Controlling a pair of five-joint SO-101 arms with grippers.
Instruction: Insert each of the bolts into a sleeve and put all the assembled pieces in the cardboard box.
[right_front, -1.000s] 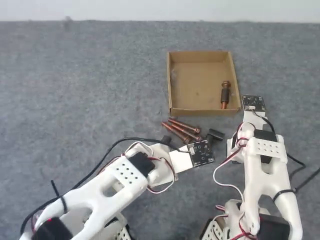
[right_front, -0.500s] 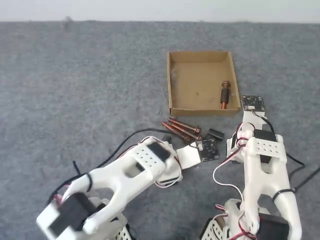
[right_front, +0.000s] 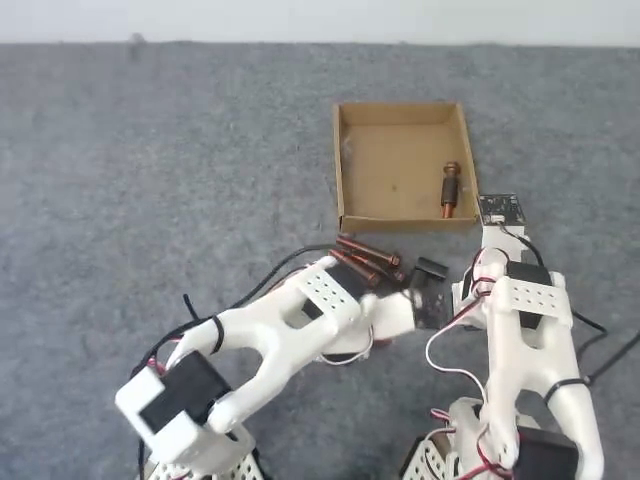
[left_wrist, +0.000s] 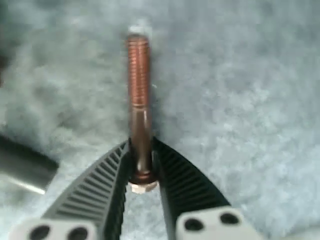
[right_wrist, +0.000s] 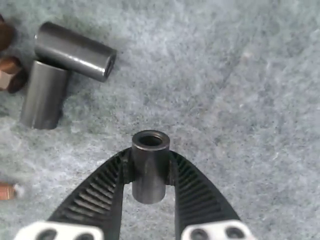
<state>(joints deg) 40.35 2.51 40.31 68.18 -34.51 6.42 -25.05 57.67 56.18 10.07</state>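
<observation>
left jaws: clamped on the bolt (left_wrist: 138, 90) at its head end, threaded end pointing away over the grey desk (left_wrist: 240, 75)
right jaws: clamped on the sleeve (right_wrist: 149, 172), open bore facing the wrist camera
loose sleeves (right_wrist: 75, 50): two, lying on the desk, touching at one end
loose bolts (right_front: 368, 252): bunched on the desk near the box's front wall
cardboard box (right_front: 340, 170): one assembled piece (right_front: 450, 190) inside, by the wall on the right arm (right_front: 525, 310) side
</observation>
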